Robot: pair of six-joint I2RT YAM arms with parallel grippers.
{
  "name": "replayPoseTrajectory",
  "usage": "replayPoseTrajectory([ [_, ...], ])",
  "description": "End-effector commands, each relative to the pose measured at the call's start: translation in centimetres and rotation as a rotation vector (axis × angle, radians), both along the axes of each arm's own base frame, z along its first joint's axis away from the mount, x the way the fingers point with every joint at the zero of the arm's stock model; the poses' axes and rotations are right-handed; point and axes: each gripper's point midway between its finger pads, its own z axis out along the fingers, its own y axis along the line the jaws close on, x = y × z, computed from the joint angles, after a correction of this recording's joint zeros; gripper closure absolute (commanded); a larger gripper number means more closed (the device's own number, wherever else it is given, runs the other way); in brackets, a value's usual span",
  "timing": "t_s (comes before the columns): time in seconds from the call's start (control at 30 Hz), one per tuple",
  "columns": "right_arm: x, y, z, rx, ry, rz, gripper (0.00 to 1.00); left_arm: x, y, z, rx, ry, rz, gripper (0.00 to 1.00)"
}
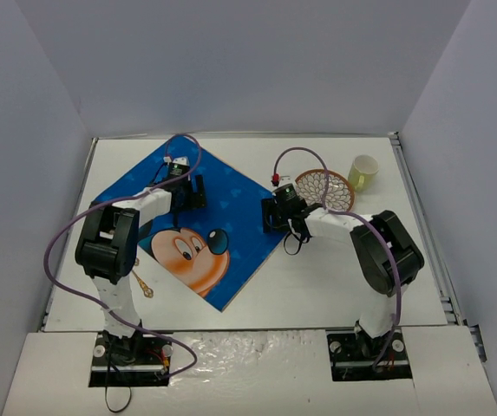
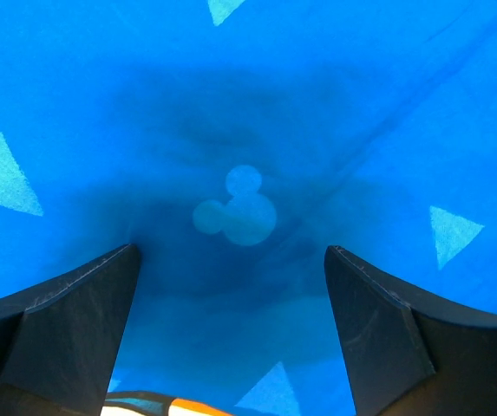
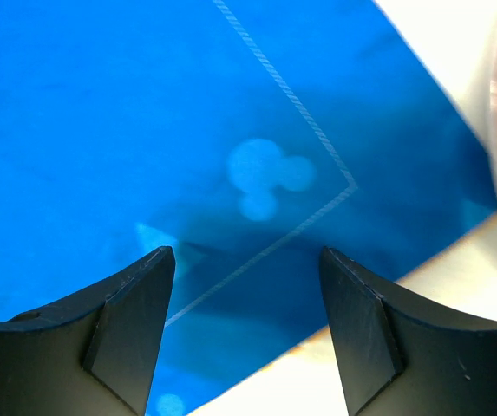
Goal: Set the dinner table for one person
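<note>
White dinner table (image 1: 317,286), blue mouse placemat (image 1: 231,186) lying askew, patterned plate (image 1: 333,189) beside pale cup (image 1: 363,172) far right

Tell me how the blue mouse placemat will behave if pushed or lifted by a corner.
The placemat lies thin and flat on the table, so it will probably slide rather than tip when pushed. Faint creases in the left wrist view suggest it bends; lifted by one corner it would likely droop.

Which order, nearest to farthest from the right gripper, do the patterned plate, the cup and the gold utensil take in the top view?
1. patterned plate, just right of the right gripper.
2. cup, beyond the plate, far right.
3. gold utensil, far off on the left.
</note>
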Motion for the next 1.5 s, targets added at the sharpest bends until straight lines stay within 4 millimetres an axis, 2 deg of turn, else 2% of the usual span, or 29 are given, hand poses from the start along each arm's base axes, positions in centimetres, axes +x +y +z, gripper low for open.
replayPoseTrajectory([
  [0.0, -1.3, -2.7, -0.4, -0.047, 0.038, -0.064, 0.36, -0.9, -2.1, -1.3, -0.048, 0.047, -0.001, 0.16],
  [0.17, -1.1, -2.9, 0.3, -0.024, 0.03, -0.07, 0.36, -0.7, -2.1, -0.6, -0.046, 0.036, 0.001, 0.16],
  [0.23, -0.9, -2.7, 0.9, -0.014, 0.019, -0.067, 0.36, -0.4, -2.1, 0.2, -0.045, 0.018, 0.002, 0.16],
  [0.33, 0.1, -2.1, 4.2, 0.021, -0.044, -0.059, 0.36, 0.4, -2.0, 3.6, -0.038, -0.044, -0.012, 0.16],
  [0.47, 1.6, -1.9, 10.4, 0.072, -0.166, -0.085, 0.35, 1.8, -1.6, 11.0, -0.022, -0.183, -0.028, 0.14],
  [0.57, 2.2, -3.1, 14.3, 0.104, -0.25, -0.15, 0.34, 1.2, -1.2, 15.4, -0.003, -0.237, -0.045, 0.13],
  [0.67, 2.3, -4.8, 16.7, 0.138, -0.304, -0.234, 0.32, 0.2, -0.3, 18.5, 0.04, -0.269, -0.066, 0.09],
  [0.73, 1.9, -6.6, 17.8, 0.151, -0.333, -0.306, 0.21, -1.6, 0.6, 21.2, 0.055, -0.314, -0.077, 0.05],
  [0.77, 1.7, -7.5, 18.0, 0.151, -0.344, -0.333, 0.14, -2.4, 1.0, 21.8, 0.066, -0.323, -0.085, 0.04],
  [0.83, 1.1, -9.0, 18.8, 0.157, -0.373, -0.37, 0.06, -4.0, 1.7, 22.4, 0.084, -0.325, -0.092, 0.03],
  [0.93, 0.4, -11.4, 18.2, 0.139, -0.375, -0.433, 0.0, -6.6, 3.1, 22.8, 0.111, -0.319, -0.086, 0.03],
  [1.0, -0.5, -13.4, 16.4, 0.118, -0.328, -0.49, 0.0, -8.7, 4.1, 22.8, 0.125, -0.308, -0.078, 0.03],
  [1.07, -0.6, -15.4, 15.6, 0.131, -0.301, -0.563, 0.0, -10.6, 5.0, 22.9, 0.13, -0.319, -0.06, 0.03],
  [1.17, -0.8, -17.9, 13.3, 0.15, -0.236, -0.671, 0.0, -12.9, 6.0, 22.2, 0.126, -0.332, -0.037, 0.03],
  [1.27, -0.7, -19.3, 11.4, 0.161, -0.187, -0.75, 0.0, -14.1, 6.4, 22.0, 0.104, -0.355, -0.016, 0.03],
  [1.33, 0.0, -19.9, 10.0, 0.167, -0.156, -0.786, 0.01, -15.3, 6.7, 20.2, 0.091, -0.34, 0.0, 0.03],
  [1.47, 1.5, -20.5, 8.0, 0.197, -0.136, -0.828, 0.05, -16.2, 7.2, 19.4, 0.089, -0.369, 0.019, 0.03],
])
